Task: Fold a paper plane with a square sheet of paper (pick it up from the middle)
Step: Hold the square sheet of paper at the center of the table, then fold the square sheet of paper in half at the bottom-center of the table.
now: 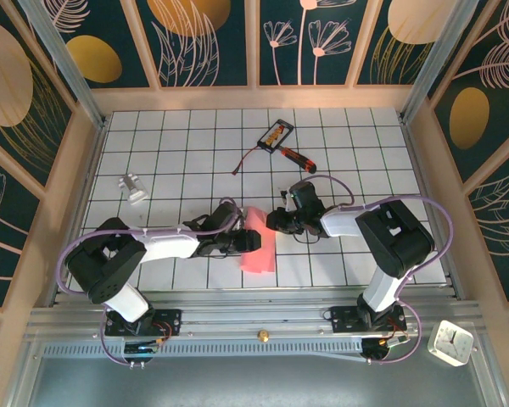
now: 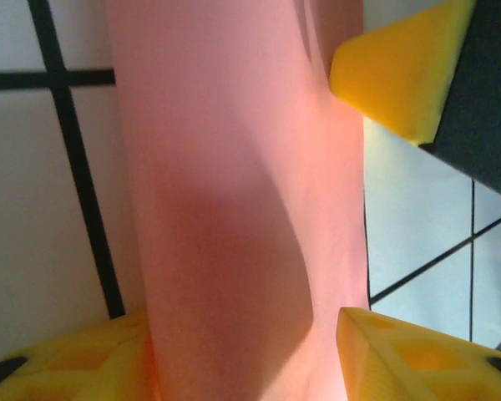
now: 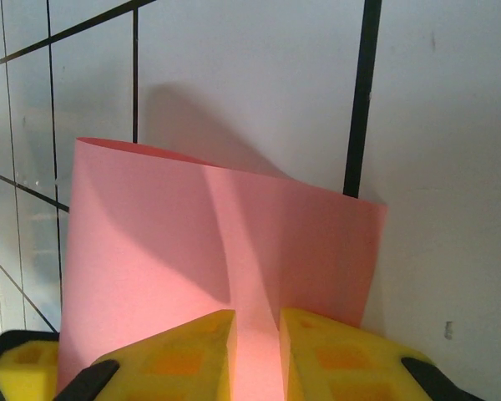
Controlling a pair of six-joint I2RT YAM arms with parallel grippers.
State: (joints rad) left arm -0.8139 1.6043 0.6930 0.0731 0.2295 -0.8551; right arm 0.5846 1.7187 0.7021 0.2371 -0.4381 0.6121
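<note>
The sheet of paper (image 1: 259,248) lies near the middle of the white tiled table (image 1: 170,153), between the two arms. It is pink-red and no longer flat: one part rests on the tiles and another part is lifted and curved.

The left gripper (image 1: 244,242) reaches in from the left and meets the sheet at its left side. In the left wrist view its yellow fingers (image 2: 75,359) stand well apart, and the paper (image 2: 234,209) runs up through the wide gap as a soft, bulging band. It is loose between them rather than pinched, so the left gripper (image 2: 242,322) reads as open with nothing clamped. At the upper right of that view a further yellow pad (image 2: 397,67) on a black body touches the paper's edge.

The right gripper (image 1: 276,222) comes in from the right, at the sheet's upper right corner. In the right wrist view its fingers (image 3: 179,355) are drawn close together with a narrow strip of the paper (image 3: 192,225) between them. A crease rises from that spot, and the sheet stands up from the tiles in a curved wall. The right gripper (image 3: 257,326) is closed on the paper.

Farther back on the table lie a small black-and-orange card (image 1: 277,133) and, just beside it, a red-handled screwdriver (image 1: 299,157) — both well apart from the sheet. A small white object (image 1: 134,188) sits toward the left.
</note>
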